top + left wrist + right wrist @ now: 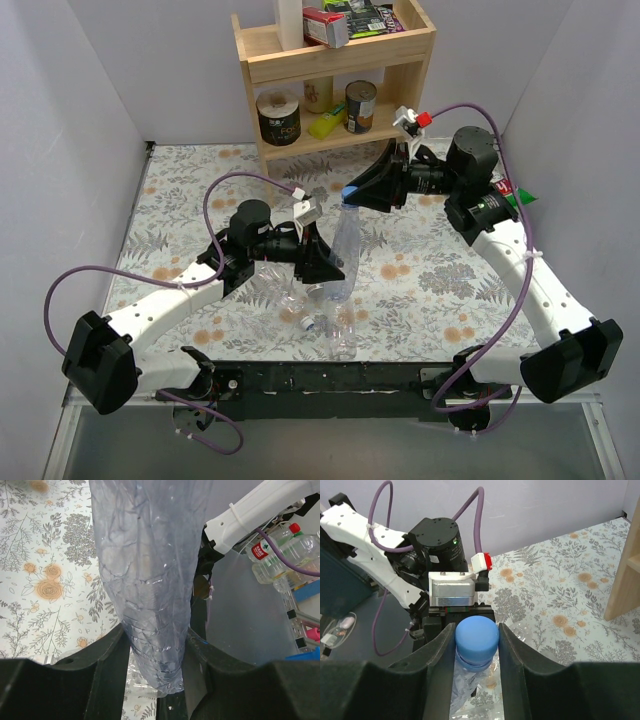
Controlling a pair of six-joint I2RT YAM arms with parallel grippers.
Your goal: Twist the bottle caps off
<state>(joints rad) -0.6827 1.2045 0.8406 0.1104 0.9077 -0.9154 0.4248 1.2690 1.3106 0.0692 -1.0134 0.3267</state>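
A slim blue-tinted bottle (345, 245) stands almost upright above the flowered table. My left gripper (325, 270) is shut on its lower end; in the left wrist view the crinkled bottle (145, 580) fills the gap between the black fingers (107, 670). Its blue cap (349, 191) is at the top, and my right gripper (356, 190) is shut on it. In the right wrist view the cap (477, 632) touches both fingers of the right gripper (477, 640), with the bottle's neck (470, 667) below.
Two colourless bottles (290, 295) (342, 332) lie on the table near the front edge, below the held one. A wooden shelf (335, 60) with cans and a yellow bottle (326, 124) stands at the back. White walls close both sides.
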